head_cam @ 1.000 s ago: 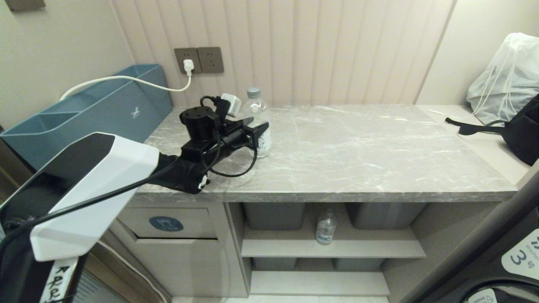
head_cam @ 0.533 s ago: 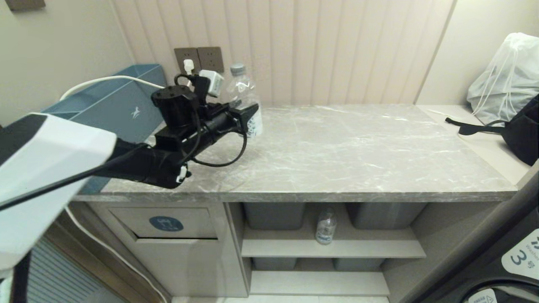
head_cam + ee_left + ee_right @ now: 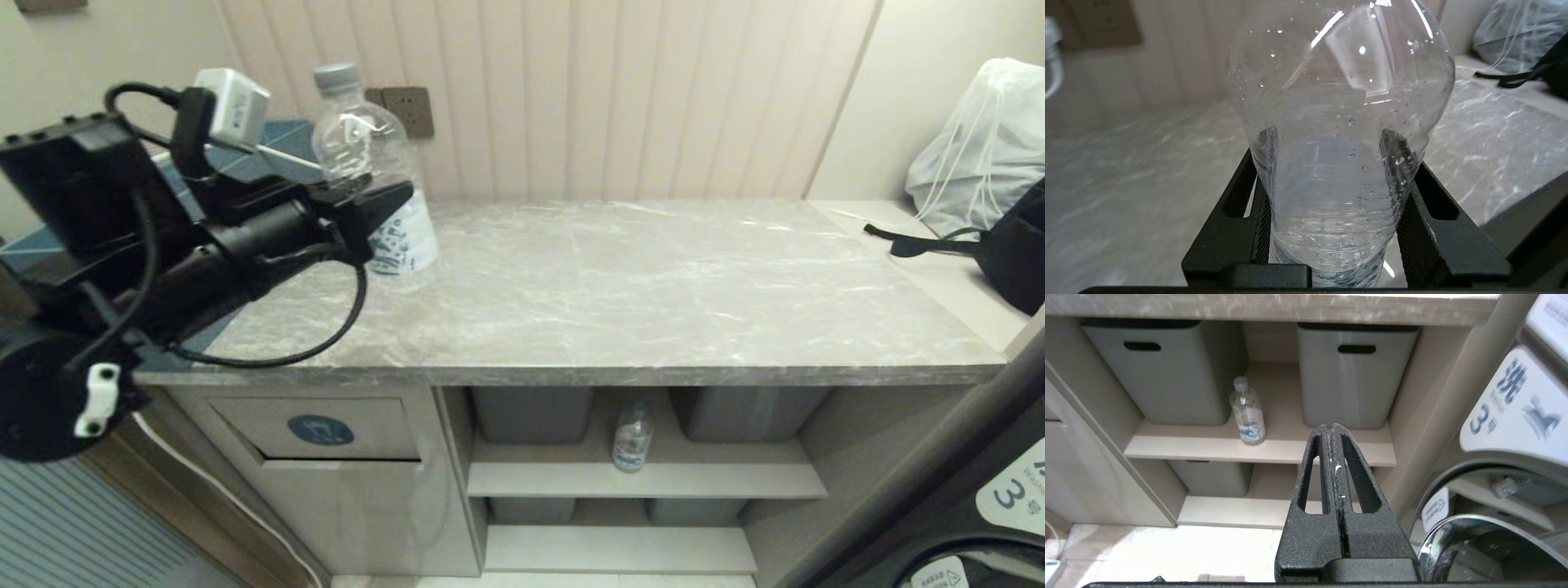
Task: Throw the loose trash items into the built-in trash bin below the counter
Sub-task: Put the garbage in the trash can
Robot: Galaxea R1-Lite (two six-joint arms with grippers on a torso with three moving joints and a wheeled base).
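My left hand (image 3: 384,224) is raised above the left end of the tabletop (image 3: 637,302), its fingers (image 3: 1425,228) clamped on either side of the middle of a clear water bottle (image 3: 371,175). The bottle stands upright in the grip, grey cap at the top, white label with blue print facing the head camera; in the left wrist view the bottle (image 3: 1339,134) fills the gap between both pads and droplets cling to its inner wall. I cannot tell from the head view whether its base clears the stone or just rests on it. The second water bottle (image 3: 632,436) stands upright on the upper shelf (image 3: 645,480) under the tabletop, between two grey tubs (image 3: 532,413); the right wrist view shows the same bottle (image 3: 1247,411) near the shelf's front edge. The built-in trash bin (image 3: 320,429), its flap marked with a blue oval sticker, sits closed in the beige cabinet front below the left end of the tabletop, beneath my left arm. My right hand (image 3: 1332,430) is parked low in front of the shelves, fingers pressed together with nothing between them. A white drawstring bag (image 3: 980,147) lies at the far right.
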